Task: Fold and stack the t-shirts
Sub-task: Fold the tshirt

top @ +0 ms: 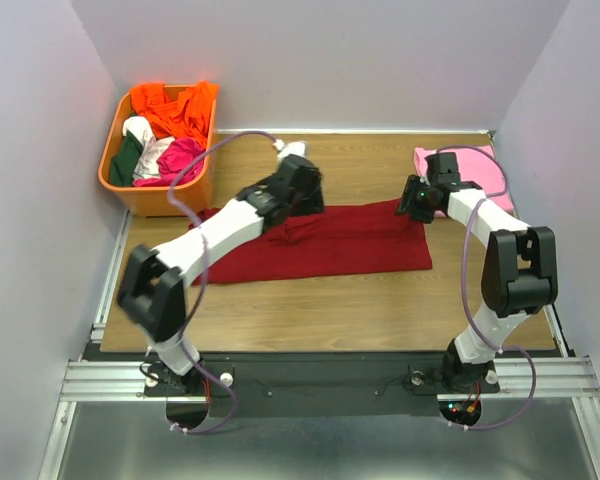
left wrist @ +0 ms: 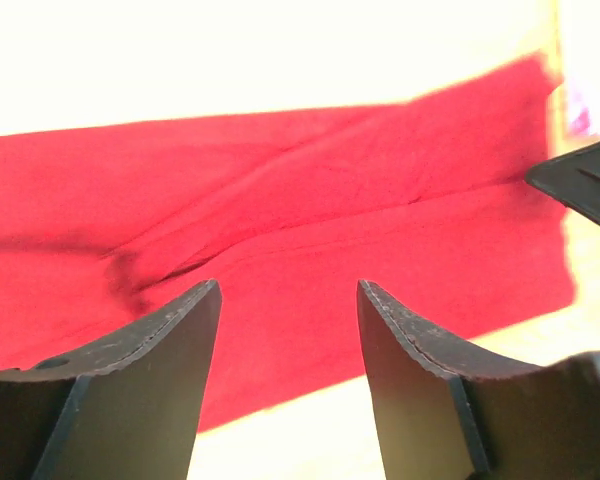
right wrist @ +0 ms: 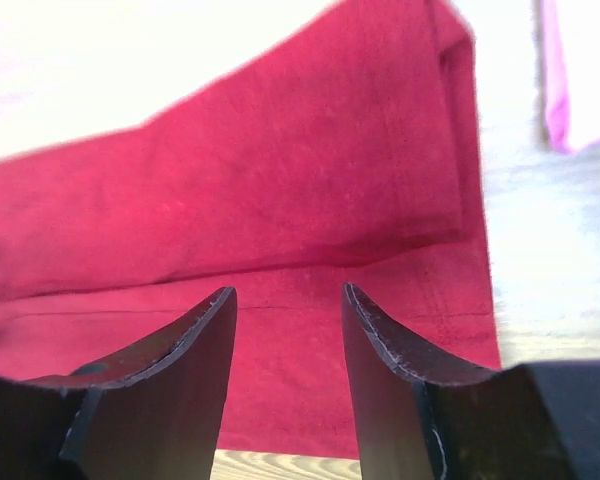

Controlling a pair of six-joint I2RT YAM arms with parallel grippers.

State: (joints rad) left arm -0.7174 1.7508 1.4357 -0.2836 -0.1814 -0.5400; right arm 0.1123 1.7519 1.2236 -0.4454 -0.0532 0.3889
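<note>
Cataloguing one dark red cotton t-shirt [top: 350, 245], flat on the wooden worktop [top: 330, 305]; we note left gripper [left wrist: 288, 287] and right gripper [right wrist: 289, 290] jaws apart, empty.

Your left black two-finger gripper [left wrist: 289, 296] and right black two-finger gripper [right wrist: 286, 298] hover, the left higher than the right, jaws parted, gripping nothing.

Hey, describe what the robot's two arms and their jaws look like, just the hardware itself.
Both the left arm and the right arm have white links joined by chunky black joint housings. A thin purple cable loops along each. A small green light glows near the right wrist. The jaws are black, curved and tapering, with pale scuffed edges.
</note>
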